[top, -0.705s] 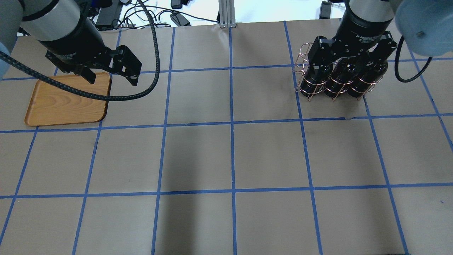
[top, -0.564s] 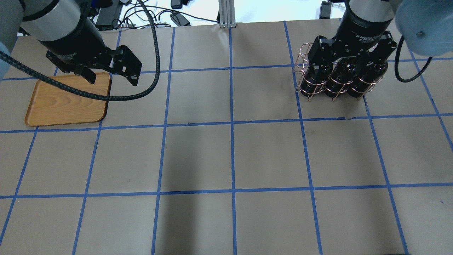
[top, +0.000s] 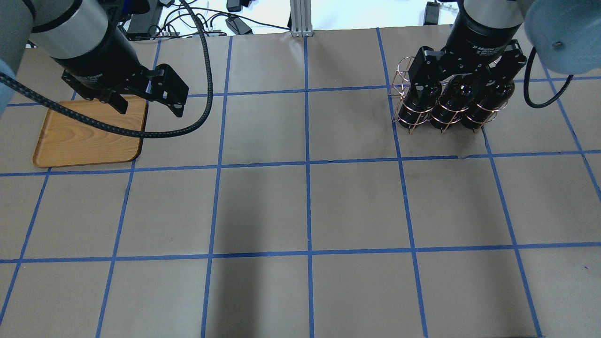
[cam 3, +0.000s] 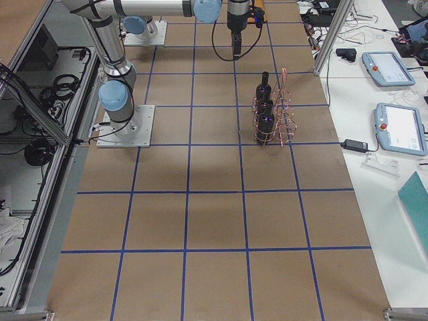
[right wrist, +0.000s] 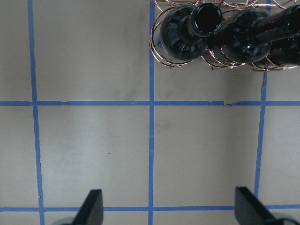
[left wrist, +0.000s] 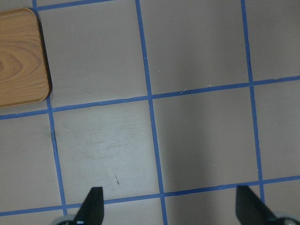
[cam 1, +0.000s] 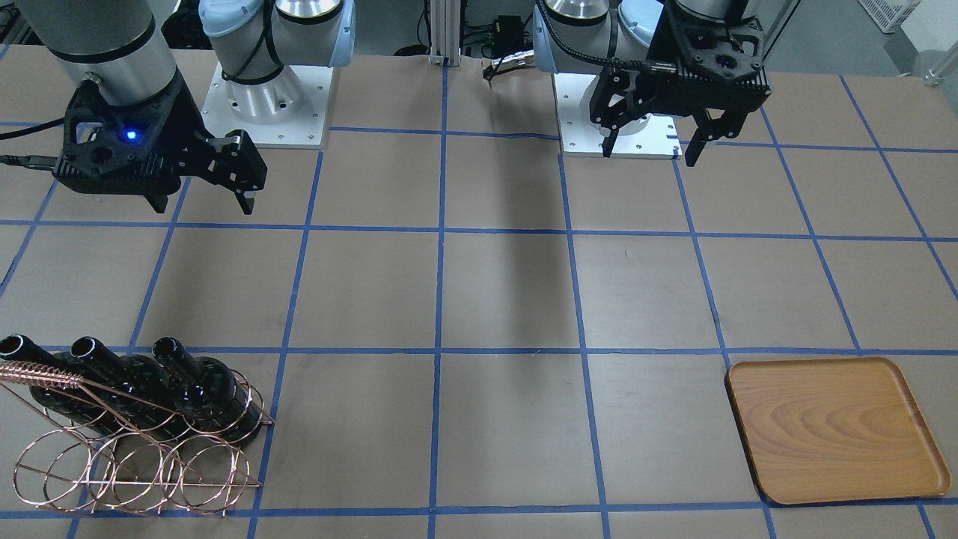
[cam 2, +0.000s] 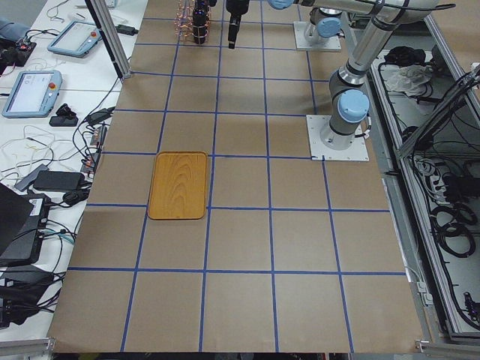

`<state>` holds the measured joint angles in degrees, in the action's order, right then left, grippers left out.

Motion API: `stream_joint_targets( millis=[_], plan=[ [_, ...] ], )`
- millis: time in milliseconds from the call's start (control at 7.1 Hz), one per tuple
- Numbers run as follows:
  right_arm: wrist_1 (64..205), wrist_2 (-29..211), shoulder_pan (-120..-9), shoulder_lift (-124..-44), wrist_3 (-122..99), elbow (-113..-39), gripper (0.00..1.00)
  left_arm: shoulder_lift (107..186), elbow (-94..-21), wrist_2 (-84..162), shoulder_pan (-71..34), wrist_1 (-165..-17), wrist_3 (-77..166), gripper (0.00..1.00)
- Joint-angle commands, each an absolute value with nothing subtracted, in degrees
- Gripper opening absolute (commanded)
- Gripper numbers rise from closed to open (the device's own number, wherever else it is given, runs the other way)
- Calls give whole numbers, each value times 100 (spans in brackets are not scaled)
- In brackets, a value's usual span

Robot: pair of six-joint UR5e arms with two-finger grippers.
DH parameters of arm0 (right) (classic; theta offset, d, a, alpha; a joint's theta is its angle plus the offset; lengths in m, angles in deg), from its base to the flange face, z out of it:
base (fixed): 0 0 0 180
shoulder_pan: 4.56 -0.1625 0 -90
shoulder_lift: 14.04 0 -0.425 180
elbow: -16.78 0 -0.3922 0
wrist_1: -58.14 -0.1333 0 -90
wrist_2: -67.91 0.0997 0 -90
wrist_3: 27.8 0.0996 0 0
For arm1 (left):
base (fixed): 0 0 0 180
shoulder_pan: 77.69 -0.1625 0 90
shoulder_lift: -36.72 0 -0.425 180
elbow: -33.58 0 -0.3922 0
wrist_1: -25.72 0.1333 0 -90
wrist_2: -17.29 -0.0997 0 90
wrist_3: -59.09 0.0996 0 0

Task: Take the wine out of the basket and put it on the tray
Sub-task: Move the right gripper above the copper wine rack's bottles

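Three near-black wine bottles [cam 1: 202,389] lean in the copper wire basket [cam 1: 135,464], necks up. They also show in the overhead view [top: 448,105] inside the basket [top: 409,115]. My right gripper [cam 1: 202,198] is open and empty, raised above the table on the robot's side of the basket. In the right wrist view the bottles [right wrist: 187,28] sit at the top edge, beyond the fingertips [right wrist: 93,206]. The wooden tray [cam 1: 834,430] lies empty. My left gripper [top: 148,107] is open and empty, raised near the tray's [top: 89,136] corner. The tray's corner [left wrist: 21,56] shows in the left wrist view.
Brown paper with a blue tape grid covers the table [top: 305,206]. Both arm bases [cam 1: 266,97] stand at the robot's edge. Cables and devices [top: 202,21] lie beyond the far edge. A black cable [top: 188,122] hangs from the left arm.
My left gripper has stayed in place in the overhead view. The right gripper, bottles, basket and tray have not visibly moved.
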<state>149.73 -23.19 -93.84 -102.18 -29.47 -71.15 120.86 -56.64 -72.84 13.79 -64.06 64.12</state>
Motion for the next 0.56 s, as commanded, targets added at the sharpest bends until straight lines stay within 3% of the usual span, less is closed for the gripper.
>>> stream_joint_targets(
  millis=[0,423],
  plan=[
    [15015,-2332,-9333,-10202,-2973,-7103,100,12083,-5660,-7280,1372,-6436,6419,100],
    [15147,-2331,-9306,-10210,-2973,-7042,100,12074,-5668,-7288,1380,-6436,6411,100]
  ],
)
